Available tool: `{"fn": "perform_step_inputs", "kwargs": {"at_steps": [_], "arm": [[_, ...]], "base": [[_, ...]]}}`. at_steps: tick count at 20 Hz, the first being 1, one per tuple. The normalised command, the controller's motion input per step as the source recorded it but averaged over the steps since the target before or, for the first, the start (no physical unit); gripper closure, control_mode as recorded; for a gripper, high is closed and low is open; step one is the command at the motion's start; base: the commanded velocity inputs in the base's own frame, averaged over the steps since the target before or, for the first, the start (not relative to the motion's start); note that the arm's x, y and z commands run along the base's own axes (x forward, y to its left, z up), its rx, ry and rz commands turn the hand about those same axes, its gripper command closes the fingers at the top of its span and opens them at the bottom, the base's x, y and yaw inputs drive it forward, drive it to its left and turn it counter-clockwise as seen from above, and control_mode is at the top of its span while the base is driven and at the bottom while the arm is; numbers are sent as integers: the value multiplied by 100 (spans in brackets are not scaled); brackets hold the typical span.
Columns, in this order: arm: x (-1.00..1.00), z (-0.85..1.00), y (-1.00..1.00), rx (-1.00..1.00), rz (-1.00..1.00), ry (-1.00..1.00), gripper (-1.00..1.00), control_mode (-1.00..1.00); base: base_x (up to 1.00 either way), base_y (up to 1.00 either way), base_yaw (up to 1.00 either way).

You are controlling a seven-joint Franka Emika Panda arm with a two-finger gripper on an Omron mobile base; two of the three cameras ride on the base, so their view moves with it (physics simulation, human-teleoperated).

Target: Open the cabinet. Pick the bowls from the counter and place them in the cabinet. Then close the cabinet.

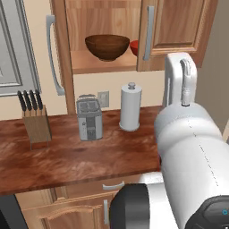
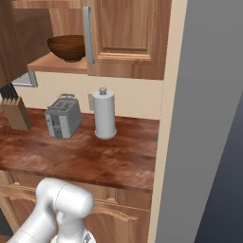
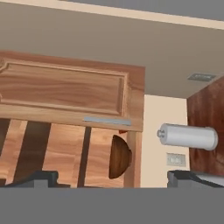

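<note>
The cabinet (image 1: 176, 27) stands with its left door swung open and its right door shut. On its shelf sits the dark brown bowl (image 1: 107, 47), and the red bowl (image 1: 134, 46) peeks out beside it, mostly hidden behind the shut door. The brown bowl (image 2: 66, 47) also sits on the shelf in the right base view. The hand view is rolled sideways: my gripper (image 3: 112, 180) is open, with nothing between its fingertips (image 3: 40, 178), and it faces the shut door's handle (image 3: 107, 120) and the brown bowl (image 3: 119, 157) from a distance. The counter (image 1: 67, 154) runs below.
On the counter stand a knife block (image 1: 36, 123), a toaster (image 1: 89, 118) and a paper towel roll (image 1: 130, 107). The open left door (image 2: 9, 42) juts out over the counter. A tall grey panel (image 2: 209, 118) bounds the right side. My arm rises in front of the counter's right end.
</note>
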Motion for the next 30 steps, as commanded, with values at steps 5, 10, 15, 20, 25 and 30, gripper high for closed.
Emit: {"fn": "perform_step_inputs", "kwargs": {"at_steps": [5,10,15,20,25,30], "arm": [[0,-29,36,4,-7,0,-100,-100],[0,-27,45,2,-9,-2,-100,-100],[11,-33,46,3,-9,0,-100,-100],[36,-28,35,1,-10,0,-100,-100],[48,-13,35,0,-7,0,-100,-100],[49,-6,47,-4,-9,0,-100,-100]], "base": [[0,0,0],[0,0,0],[0,0,0],[0,0,0],[0,0,0],[0,0,0]]}}
